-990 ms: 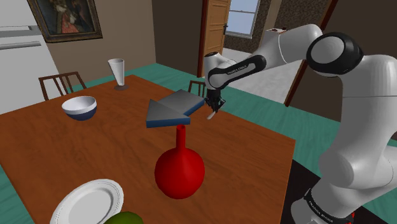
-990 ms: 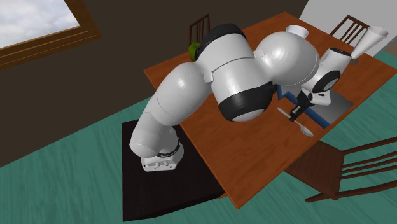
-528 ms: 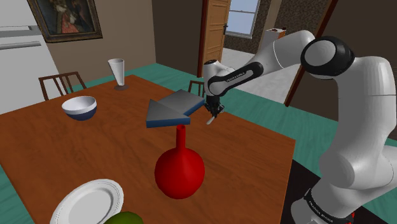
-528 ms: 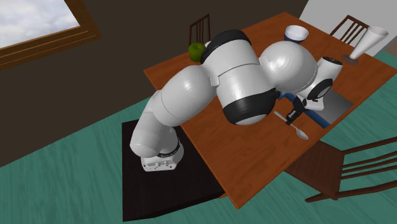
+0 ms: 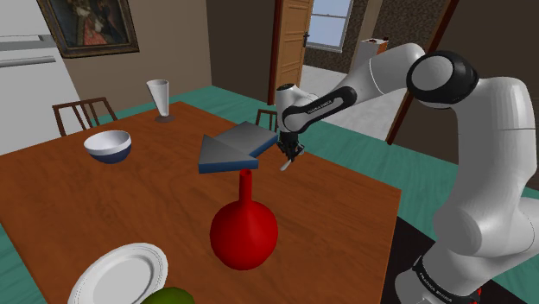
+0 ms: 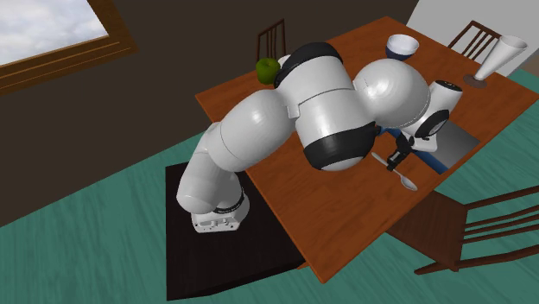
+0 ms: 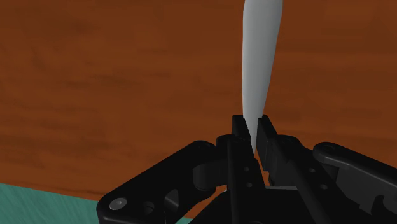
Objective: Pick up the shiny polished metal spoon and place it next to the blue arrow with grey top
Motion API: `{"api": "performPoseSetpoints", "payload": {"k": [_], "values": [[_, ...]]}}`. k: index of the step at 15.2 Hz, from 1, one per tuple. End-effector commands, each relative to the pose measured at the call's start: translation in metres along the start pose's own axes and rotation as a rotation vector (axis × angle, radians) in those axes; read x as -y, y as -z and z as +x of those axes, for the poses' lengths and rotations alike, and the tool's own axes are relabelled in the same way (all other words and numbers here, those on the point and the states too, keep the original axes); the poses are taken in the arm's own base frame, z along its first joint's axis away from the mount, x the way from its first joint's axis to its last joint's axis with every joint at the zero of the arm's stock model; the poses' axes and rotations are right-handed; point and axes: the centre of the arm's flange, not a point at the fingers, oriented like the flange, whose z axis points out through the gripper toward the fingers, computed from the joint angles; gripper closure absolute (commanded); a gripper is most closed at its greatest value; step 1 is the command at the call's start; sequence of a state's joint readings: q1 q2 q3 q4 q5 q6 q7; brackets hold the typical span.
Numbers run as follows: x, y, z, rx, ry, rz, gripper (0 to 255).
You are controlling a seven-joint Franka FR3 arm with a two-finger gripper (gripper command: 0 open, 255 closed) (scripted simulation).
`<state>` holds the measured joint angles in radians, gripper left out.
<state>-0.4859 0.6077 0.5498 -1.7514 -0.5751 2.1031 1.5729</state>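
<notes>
While your gripper point(image 7: 252, 124) clamped the spoon point(image 7: 259, 57)

You had the brown table point(image 5: 345, 216) under the white arm point(image 5: 484, 129), and the blue arrow with grey top point(image 5: 229, 148) lay flat on it. Just beside the arrow the black fingers point(image 7: 239, 135) were closed on the pale grey spoon, held over the wood.

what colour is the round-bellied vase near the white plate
The vase is plain glossy red, neck included. It shows best in the shoulder view.
</notes>
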Motion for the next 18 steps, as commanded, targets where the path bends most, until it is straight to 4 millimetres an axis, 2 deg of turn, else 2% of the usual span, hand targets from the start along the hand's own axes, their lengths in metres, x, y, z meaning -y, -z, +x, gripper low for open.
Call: {"api": "performPoseSetpoints", "payload": {"k": [1, 2, 7, 11, 18], "values": [[0.000, 0.000, 0.000, 0.000, 0.000, 0.000, 255], [0.000, 0.000, 0.000, 0.000, 0.000, 0.000, 0], [0.000, 0.000, 0.000, 0.000, 0.000, 0.000, 0], [0.000, 0.050, 0.000, 0.000, 0.000, 0.000, 0], [0.000, 0.050, 0.000, 0.000, 0.000, 0.000, 0]]}}
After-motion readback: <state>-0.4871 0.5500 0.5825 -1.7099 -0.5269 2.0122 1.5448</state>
